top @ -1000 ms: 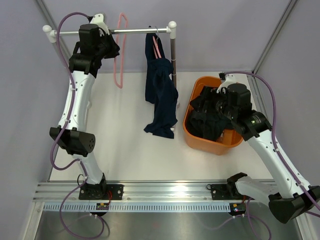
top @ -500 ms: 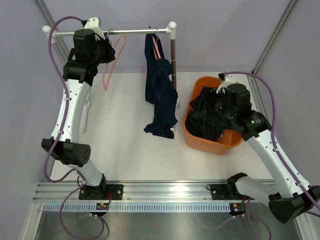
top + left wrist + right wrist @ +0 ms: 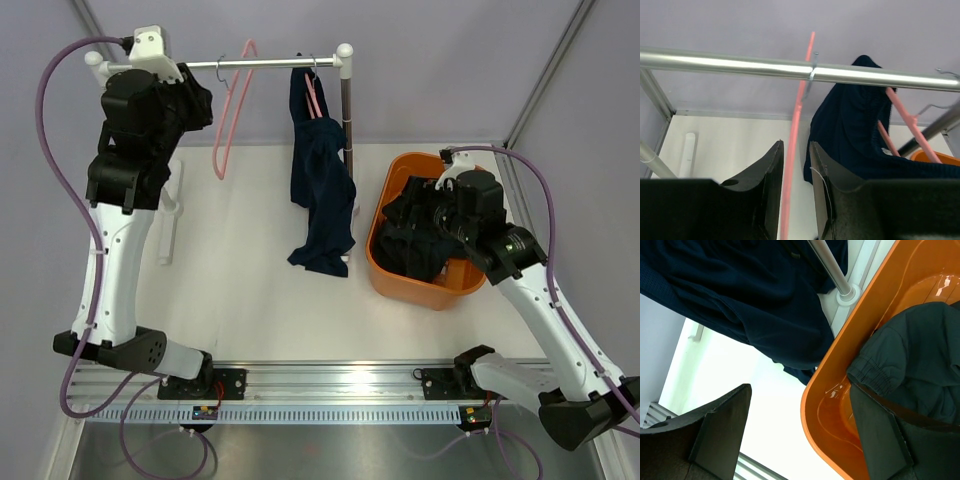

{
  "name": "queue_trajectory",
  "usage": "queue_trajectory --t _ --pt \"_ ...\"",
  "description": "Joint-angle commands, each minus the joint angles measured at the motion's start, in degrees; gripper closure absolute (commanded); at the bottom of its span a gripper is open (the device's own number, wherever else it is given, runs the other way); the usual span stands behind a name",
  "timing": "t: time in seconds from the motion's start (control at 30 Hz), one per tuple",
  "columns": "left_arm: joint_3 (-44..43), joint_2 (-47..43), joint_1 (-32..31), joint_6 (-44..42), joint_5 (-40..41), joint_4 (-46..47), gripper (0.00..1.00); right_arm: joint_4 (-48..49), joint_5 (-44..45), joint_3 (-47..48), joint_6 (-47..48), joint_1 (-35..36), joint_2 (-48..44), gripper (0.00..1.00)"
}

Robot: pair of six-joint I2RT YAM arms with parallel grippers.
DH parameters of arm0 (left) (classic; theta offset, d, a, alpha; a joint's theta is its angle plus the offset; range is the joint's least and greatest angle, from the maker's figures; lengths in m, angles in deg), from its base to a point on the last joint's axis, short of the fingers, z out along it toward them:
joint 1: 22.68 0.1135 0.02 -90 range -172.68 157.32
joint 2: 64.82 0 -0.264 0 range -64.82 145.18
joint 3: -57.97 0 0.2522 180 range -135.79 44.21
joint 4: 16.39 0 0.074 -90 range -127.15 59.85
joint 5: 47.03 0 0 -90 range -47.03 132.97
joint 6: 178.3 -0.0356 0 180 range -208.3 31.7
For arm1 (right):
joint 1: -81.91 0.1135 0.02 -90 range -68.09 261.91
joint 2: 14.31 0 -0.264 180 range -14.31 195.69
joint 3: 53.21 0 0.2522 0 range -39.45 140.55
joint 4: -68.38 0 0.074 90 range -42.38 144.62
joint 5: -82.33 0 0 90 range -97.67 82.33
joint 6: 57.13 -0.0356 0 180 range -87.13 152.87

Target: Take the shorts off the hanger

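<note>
One pair of dark navy shorts [image 3: 320,185] hangs on a pink hanger [image 3: 313,92] from the rail [image 3: 270,63]; it also shows in the left wrist view [image 3: 850,130] and the right wrist view [image 3: 740,285]. Another dark pair [image 3: 405,240] lies in the orange basket [image 3: 420,290]. My left gripper [image 3: 203,100] is high by the rail's left end, its jaws a narrow gap apart. An empty pink hanger [image 3: 799,100] hangs beyond that gap [image 3: 795,144], with space showing beside it. My right gripper [image 3: 800,390] is wide open and empty over the basket's left rim [image 3: 840,365].
The rail's right post [image 3: 347,110] stands between the hanging shorts and the basket. The empty hanger [image 3: 228,125] hangs tilted left of the shorts. A frame upright [image 3: 545,80] rises at the back right. White tabletop [image 3: 240,280] lies under the rail.
My left arm has risen and moved left along the rail. The empty hanger swung left and now hangs tilted. The right arm and both pairs of shorts have not moved.
</note>
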Motion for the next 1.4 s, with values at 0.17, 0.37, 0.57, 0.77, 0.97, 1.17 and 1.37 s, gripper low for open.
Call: queue_trajectory --t 0.17,0.37,0.57,0.77,0.97,1.17,1.37 --pt "2.22 -3.02 -21.66 -2.34 17.3 5.57 0.69 -1.3 1.34 2.05 0.82 0.75 -1.41 0.12" --pt "6.45 0.22 -29.25 0.91 29.62 14.8 0.69 -2.36 1.25 1.52 0.73 0.84 -2.2 0.12" --pt "3.48 8.91 -31.54 3.98 31.84 20.78 0.7 -4.2 1.69 1.17 1.6 0.75 -2.02 0.12" --pt "-1.98 15.08 -31.54 4.43 32.71 22.54 0.69 -5.52 2.48 1.17 2.4 0.93 -2.29 0.12" --pt "-4.97 19.47 -31.45 1.18 35.96 26.94 0.67 -5.26 1.96 0.73 2.66 0.93 -1.76 0.12" --pt "-11.21 24.92 -29.96 0.99 35.01 24.75 0.66 -4.73 2.13 0.46 3.1 0.84 -1.15 0.12" --pt "-11.75 26.68 -28.29 2.93 34.47 23.51 0.66 -4.56 2.13 0.81 3.54 0.84 -0.79 0.12"
